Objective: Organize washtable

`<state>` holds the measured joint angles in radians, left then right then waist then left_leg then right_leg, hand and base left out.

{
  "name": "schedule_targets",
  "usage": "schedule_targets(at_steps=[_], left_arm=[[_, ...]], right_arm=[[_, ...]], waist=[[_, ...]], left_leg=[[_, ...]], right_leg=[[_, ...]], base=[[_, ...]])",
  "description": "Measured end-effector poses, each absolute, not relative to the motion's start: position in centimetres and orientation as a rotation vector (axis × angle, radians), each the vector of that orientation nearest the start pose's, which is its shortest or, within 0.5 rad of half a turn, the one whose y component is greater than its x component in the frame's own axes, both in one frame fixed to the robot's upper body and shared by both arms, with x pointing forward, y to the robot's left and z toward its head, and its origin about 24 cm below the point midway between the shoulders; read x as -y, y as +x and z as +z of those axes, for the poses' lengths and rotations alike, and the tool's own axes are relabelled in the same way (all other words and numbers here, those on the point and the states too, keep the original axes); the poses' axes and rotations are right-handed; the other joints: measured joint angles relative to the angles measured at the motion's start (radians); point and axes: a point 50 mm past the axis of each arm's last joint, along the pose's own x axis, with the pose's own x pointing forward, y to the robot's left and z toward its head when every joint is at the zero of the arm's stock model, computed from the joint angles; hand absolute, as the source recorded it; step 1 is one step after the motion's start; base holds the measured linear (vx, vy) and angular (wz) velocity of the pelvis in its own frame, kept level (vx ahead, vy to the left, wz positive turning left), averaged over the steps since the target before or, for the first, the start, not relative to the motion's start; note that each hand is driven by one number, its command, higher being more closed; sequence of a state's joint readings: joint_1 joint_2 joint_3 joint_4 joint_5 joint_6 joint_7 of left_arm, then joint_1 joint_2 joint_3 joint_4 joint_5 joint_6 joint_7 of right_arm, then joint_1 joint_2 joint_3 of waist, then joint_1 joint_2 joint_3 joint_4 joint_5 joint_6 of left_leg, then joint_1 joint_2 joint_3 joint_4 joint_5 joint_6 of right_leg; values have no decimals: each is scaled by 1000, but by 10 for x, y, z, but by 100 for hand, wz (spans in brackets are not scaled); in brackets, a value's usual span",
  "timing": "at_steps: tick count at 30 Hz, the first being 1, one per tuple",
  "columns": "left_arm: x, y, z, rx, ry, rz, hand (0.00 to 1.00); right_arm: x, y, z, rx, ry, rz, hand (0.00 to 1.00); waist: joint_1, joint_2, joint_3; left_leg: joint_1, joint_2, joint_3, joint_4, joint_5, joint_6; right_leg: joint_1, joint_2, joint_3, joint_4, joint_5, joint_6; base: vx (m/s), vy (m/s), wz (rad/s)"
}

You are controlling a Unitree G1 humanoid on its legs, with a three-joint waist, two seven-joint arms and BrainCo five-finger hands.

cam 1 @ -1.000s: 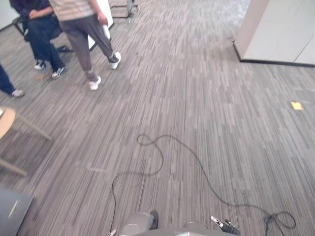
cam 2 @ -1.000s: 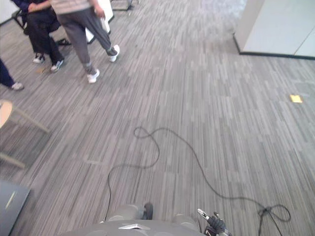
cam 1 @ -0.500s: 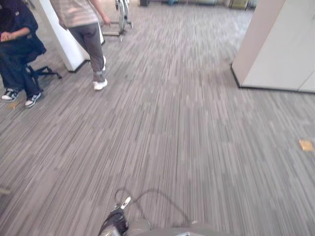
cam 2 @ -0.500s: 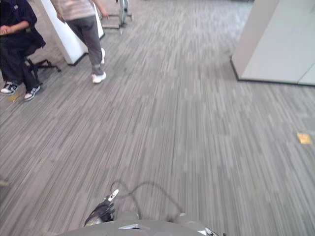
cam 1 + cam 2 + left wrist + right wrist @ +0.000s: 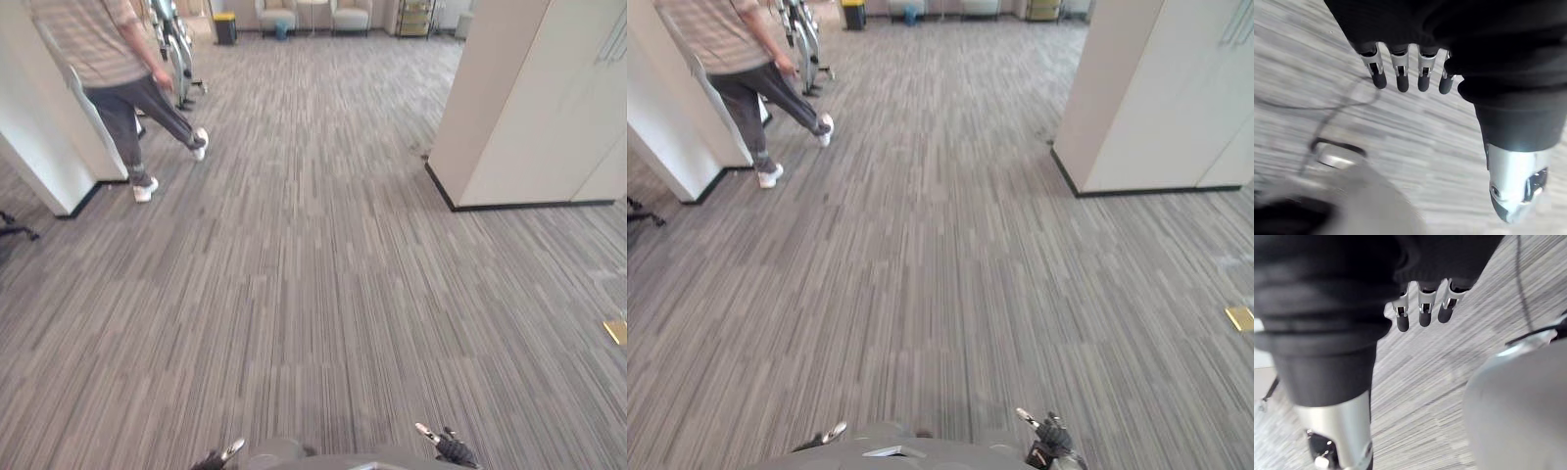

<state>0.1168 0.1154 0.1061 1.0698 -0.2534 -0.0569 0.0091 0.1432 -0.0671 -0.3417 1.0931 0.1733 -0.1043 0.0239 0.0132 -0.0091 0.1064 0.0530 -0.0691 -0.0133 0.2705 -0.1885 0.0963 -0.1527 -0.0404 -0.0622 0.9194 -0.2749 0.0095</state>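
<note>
Grey striped carpet (image 5: 313,294) covers an open room, with one person (image 5: 108,69) mid-stride at the far left by one white pillar (image 5: 39,147), one white cabinet (image 5: 529,98) at the right, and one yellow scrap (image 5: 616,331) lying below it. The left hand (image 5: 1400,81) and right hand (image 5: 1422,316) hang over the carpet, fingers straight and loose, holding nothing.

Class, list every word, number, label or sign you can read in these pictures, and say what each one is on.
There is no text that can be read.
The person's striped shirt, the white cabinet and the carpet show no print.
The yellow scrap on the carpet is too small to tell whether it bears any.
</note>
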Motion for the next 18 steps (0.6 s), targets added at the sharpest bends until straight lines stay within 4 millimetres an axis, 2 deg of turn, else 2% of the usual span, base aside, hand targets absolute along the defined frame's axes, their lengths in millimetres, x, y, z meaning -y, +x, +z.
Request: schedule_targets(at_steps=[1,2,3,4,5,6,7,8,9,10,11,12,13,14,15,16,17,18], left_arm=[[-202,96,-159,-1030,-187,315,0],[-191,113,-155,-974,-220,293,0],[-186,120,-153,-952,-231,280,0],[-182,124,-152,-941,-244,268,0],[-172,123,-153,-947,-281,267,0],[-170,117,-155,-960,-300,281,0],[-168,108,-158,-977,-331,314,0],[-170,109,-158,-971,-345,334,0],[-167,105,-159,-979,-394,375,0],[-170,97,-162,-995,-430,426,0],[-172,94,-163,-1008,-430,437,0],[-180,90,-164,-1023,-411,453,0],[-189,81,-165,-1038,-408,483,0],[-193,79,-165,-1040,-391,485,0],[-197,80,-163,-1021,-390,496,0],[-199,80,-163,-1013,-392,504,0],[-199,80,-163,-1012,-392,506,0],[-200,78,-163,-1016,-392,512,0]], right_arm=[[222,52,-164,-1079,262,-501,0],[223,45,-165,-1093,266,-517,0],[222,41,-165,-1107,260,-517,0],[219,29,-168,-1145,279,-538,0],[213,16,-170,-1194,292,-550,0],[213,8,-170,-1217,290,-561,0],[215,-1,-171,-1248,284,-569,0],[214,-2,-171,-1252,285,-568,0],[227,0,-168,-1240,253,-582,0],[239,6,-165,-1220,225,-595,0],[243,9,-164,-1209,214,-597,0],[243,10,-164,-1214,204,-598,0],[241,14,-165,-1217,189,-577,0],[240,14,-165,-1222,179,-565,0],[238,20,-165,-1202,192,-565,0],[236,34,-165,-1159,202,-548,0],[234,40,-164,-1143,209,-543,0],[232,53,-163,-1101,227,-535,0]], waist=[[-7,21,-7],[-8,22,-6],[-7,22,-5],[-12,2,-8],[-22,-7,-13],[-29,8,-23],[-35,17,-48],[-34,17,-50],[-31,69,-53],[-24,91,-51],[-16,100,-43],[-3,90,-20],[4,66,-3],[7,55,-1],[16,43,10],[29,39,12],[33,38,12],[38,40,11]], left_leg=[[57,20,-26,-28,-29,-2],[89,36,-44,-30,-73,-7],[107,41,-51,-29,-96,-12],[142,42,-72,-28,-146,-19],[191,55,-92,-28,-198,-15],[229,75,-105,-35,-215,-26],[230,98,-109,79,-228,-24],[183,102,-97,215,-215,-44],[73,150,-90,490,-99,-103],[-34,183,-88,710,115,-144],[-70,204,-66,798,137,-151],[-119,243,2,904,118,-122],[-158,249,52,934,92,-94],[-184,248,71,931,75,-98],[-236,243,109,867,22,-103],[-271,217,122,721,-14,-119],[-278,198,120,607,-18,-124],[-271,176,116,410,-9,-135]], right_leg=[[-64,2,-36,-172,-4,8],[-112,-7,-63,-405,47,38],[-125,-10,-65,-527,90,48],[-148,-37,-61,-722,160,79],[-181,-61,-67,-739,184,76],[-189,-61,-89,-694,207,60],[-180,-55,-128,-623,302,25],[-163,-53,-130,-611,360,-10],[-119,-14,-162,-594,337,-43],[-60,20,-169,-612,289,-64],[-15,34,-169,-628,271,-72],[86,46,-162,-666,247,-82],[170,41,-141,-704,243,-87],[203,35,-140,-723,243,-87],[267,27,-133,-762,243,-87],[303,14,-116,-793,235,-73],[317,9,-113,-806,224,-57],[336,0,-113,-816,194,-33]], base=[[674,-167,46],[651,-194,42],[688,-268,40],[751,-400,48],[811,-461,58],[856,-458,64],[659,-332,51],[693,-350,42],[510,-294,15],[440,-242,0],[318,-152,-10],[200,-81,-19],[138,-50,-18],[13,-3,-21],[-99,49,-31],[-144,55,-42],[-14,15,-55],[257,-29,-36]])
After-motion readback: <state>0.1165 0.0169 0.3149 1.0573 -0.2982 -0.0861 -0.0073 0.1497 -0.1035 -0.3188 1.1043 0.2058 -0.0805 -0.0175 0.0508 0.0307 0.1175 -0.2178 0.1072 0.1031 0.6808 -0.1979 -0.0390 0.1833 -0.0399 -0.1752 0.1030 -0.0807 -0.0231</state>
